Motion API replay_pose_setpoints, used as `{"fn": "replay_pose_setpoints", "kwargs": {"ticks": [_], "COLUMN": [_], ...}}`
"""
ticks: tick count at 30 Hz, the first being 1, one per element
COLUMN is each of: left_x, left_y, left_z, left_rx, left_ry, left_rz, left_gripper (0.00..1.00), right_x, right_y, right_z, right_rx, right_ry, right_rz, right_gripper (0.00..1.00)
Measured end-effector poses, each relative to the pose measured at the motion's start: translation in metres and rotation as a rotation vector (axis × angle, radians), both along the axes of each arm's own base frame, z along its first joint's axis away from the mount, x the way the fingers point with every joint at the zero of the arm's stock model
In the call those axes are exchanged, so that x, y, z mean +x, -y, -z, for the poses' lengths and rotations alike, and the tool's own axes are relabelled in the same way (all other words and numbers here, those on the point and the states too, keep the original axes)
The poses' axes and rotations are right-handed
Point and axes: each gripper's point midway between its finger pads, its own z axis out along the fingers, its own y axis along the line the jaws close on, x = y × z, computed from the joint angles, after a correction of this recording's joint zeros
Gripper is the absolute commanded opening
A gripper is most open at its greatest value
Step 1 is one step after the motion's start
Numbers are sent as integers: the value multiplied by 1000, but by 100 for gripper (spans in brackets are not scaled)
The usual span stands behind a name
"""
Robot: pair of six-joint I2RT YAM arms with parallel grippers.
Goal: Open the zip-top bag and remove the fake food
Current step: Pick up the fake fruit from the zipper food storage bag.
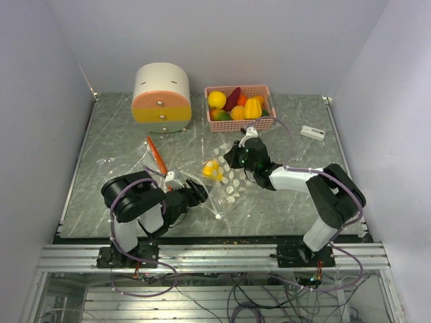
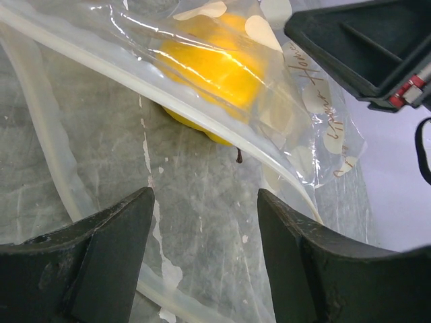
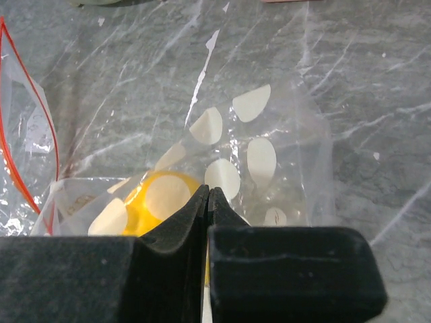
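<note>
The clear zip-top bag (image 1: 225, 183) with white oval prints lies at the table's middle. One yellow fake food piece (image 1: 213, 169) sits inside it, and shows in the left wrist view (image 2: 215, 74) and the right wrist view (image 3: 155, 202). My right gripper (image 1: 234, 159) is shut, pinching the bag's film (image 3: 269, 175) just beside the yellow piece. My left gripper (image 1: 200, 192) is open at the bag's near-left end, its fingers (image 2: 108, 256) spread over the film and the pale zip strip (image 2: 222, 128), holding nothing. The right gripper's body (image 2: 363, 47) shows past the bag.
A pink basket (image 1: 262, 123) at the back holds several fake fruits and vegetables. A round cream, orange and yellow drawer box (image 1: 161, 97) stands at the back left. A second clear bag with a red-orange zip edge (image 1: 156, 155) lies to the left. A small white device (image 1: 312, 132) lies at right.
</note>
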Motion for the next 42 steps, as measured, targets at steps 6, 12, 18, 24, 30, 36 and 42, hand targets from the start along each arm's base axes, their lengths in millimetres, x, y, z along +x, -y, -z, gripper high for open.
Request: {"fn": "replay_pose_setpoints", "kwargs": {"ticks": [6,12,18,24,30,36,42], "left_x": [0,2,1,3,9,8,7], "left_y": [2,5,0,-6,-16,-27,-28], "left_z": [0,-1,-2,-1,-1,-3,-2], "left_rx": [-1,-7,4,18,27,35,39], "left_ry": [0,3,11,19,25,33,30], "left_rz": [4,8,0,-30,-89,-125,-124], "left_gripper": [75,79,80,83,86,84,59], "right_x": [16,26,7,-28,-60,-87,-98], "right_y": [-16,-35,-48,-61,-76,-90,-90], "right_z": [10,24,43,60,64,63,62], "right_rx": [22,33,29,12,-9,-24,-24], "right_ry": [-2,-20,-53,-85,-84,-76,-77], "right_rz": [-15,-62,-133,-236,-326,-398,-417], "right_gripper": [0,0,0,0,0,0,0]}}
